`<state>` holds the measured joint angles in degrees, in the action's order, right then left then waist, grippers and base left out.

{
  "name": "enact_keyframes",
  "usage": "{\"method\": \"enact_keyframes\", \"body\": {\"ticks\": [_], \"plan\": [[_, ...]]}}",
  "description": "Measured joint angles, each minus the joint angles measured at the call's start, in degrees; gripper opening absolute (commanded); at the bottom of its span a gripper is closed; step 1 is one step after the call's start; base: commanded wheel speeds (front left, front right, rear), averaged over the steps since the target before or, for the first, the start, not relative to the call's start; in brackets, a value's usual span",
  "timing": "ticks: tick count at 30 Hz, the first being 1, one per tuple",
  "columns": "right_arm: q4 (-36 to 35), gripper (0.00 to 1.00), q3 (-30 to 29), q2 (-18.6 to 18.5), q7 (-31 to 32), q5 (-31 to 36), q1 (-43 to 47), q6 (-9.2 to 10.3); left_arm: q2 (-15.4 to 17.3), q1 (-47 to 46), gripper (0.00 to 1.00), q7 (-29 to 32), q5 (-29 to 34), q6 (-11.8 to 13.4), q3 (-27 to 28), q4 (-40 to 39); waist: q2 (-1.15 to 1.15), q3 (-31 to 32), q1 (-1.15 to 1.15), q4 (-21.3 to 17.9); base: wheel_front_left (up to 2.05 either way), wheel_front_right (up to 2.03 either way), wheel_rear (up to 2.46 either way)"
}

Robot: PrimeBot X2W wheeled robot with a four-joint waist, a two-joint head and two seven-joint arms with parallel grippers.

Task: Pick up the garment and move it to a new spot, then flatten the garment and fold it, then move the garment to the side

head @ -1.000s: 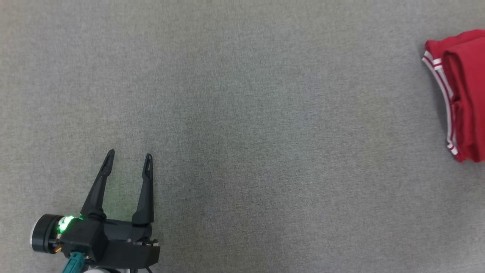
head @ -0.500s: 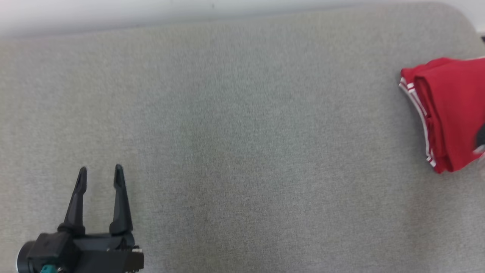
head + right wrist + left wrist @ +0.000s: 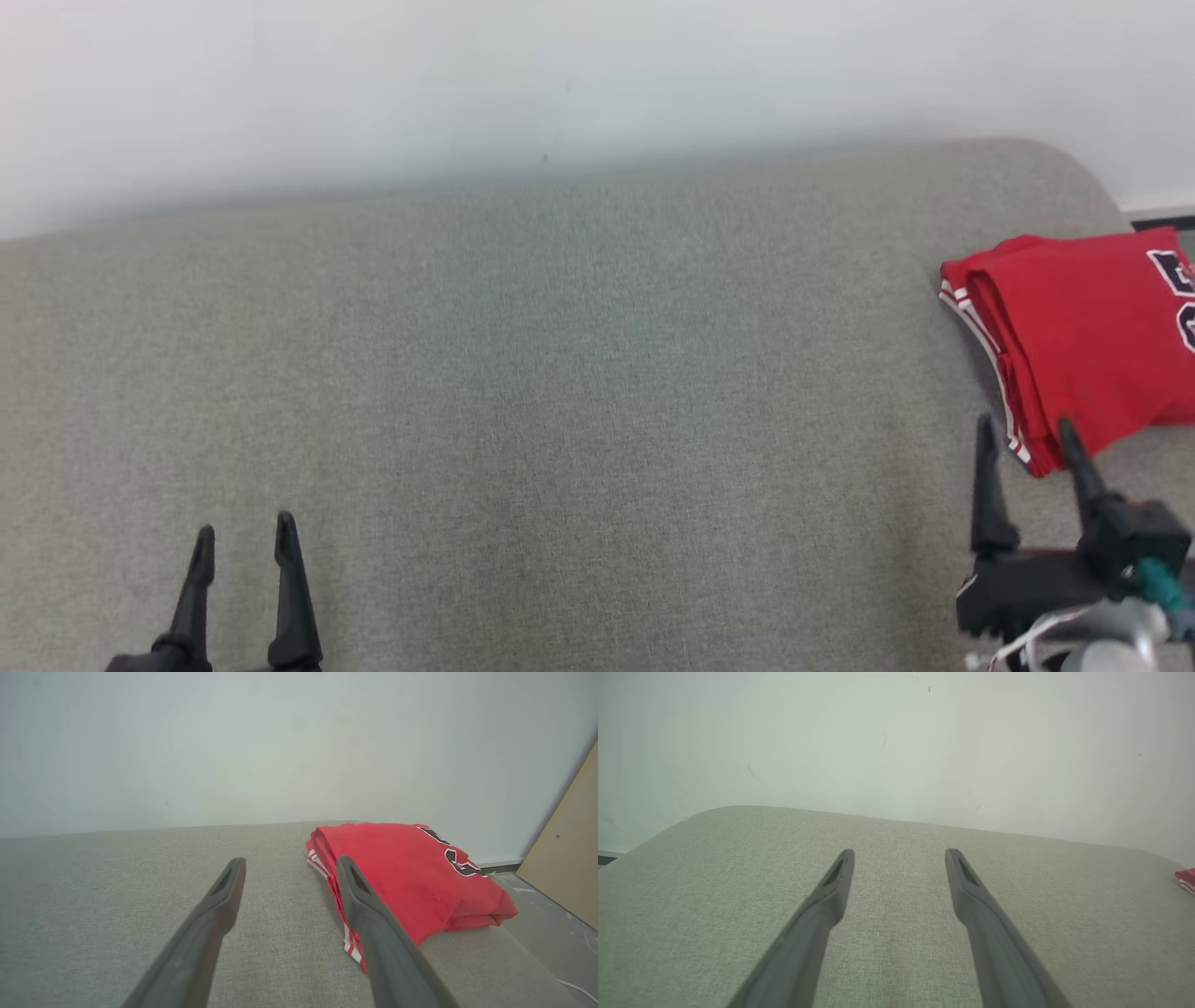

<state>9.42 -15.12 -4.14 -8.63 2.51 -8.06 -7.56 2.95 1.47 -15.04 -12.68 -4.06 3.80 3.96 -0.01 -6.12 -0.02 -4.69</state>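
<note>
The fingers (image 3: pixel 291 597) of the left gripper (image 3: pixel 245 527) are standing wide apart, holding nothing, at the lower left of the head view over the grey fabric surface (image 3: pixel 560 392). The right gripper (image 3: pixel 1024 423), at the lower right, is likewise gaping wide and empty, its tips by the near corner of the garment (image 3: pixel 1074 327). The red garment is lying folded at the surface's right edge. The right wrist view is showing its stacked white-striped edges, with a tan board (image 3: pixel 565 858) and floor (image 3: pixel 556 919) beyond, while the left wrist view is catching a red sliver at its right edge. Black, white-edged characters are showing on top, too cut off to read.
</note>
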Motion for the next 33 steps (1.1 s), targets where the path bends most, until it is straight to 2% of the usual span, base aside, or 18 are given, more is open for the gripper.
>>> {"method": "enact_keyframes", "body": {"ticks": [7, 9, 14, 33], "plan": [[0.7, 1.0, 2.6, 1.1, -1.5, -1.3, 5.5, 0.0, 0.0, 2.5, 1.0, 0.0, -1.4, 0.5, -0.5, 3.3, 0.0, 3.7, 0.0, 0.4, 0.0, 0.0, 0.0], [1.5, 1.0, 4.1, 1.1, -2.1, -4.0, 6.4, 0.0, 0.0, 3.3, 1.0, 0.0, -1.6, 0.6, -0.4, 4.2, 0.0, 4.5, 0.0, 0.5, 0.0, 0.0, 0.0], [2.5, 1.0, 6.3, 1.2, -2.8, -5.5, 8.2, 0.0, 0.0, 4.1, 1.0, 0.0, -2.0, 0.8, 0.2, 5.5, 0.0, 6.0, 0.0, 0.9, 0.0, 0.0, 0.0], [3.6, 1.0, 8.3, 1.2, -3.8, -6.1, 8.4, 0.0, 0.0, 4.7, 1.0, 0.0, -1.3, 0.0, 0.3, 6.0, 0.01, 6.3, 0.02, 0.6, 0.0, 0.0, 0.0]]}}
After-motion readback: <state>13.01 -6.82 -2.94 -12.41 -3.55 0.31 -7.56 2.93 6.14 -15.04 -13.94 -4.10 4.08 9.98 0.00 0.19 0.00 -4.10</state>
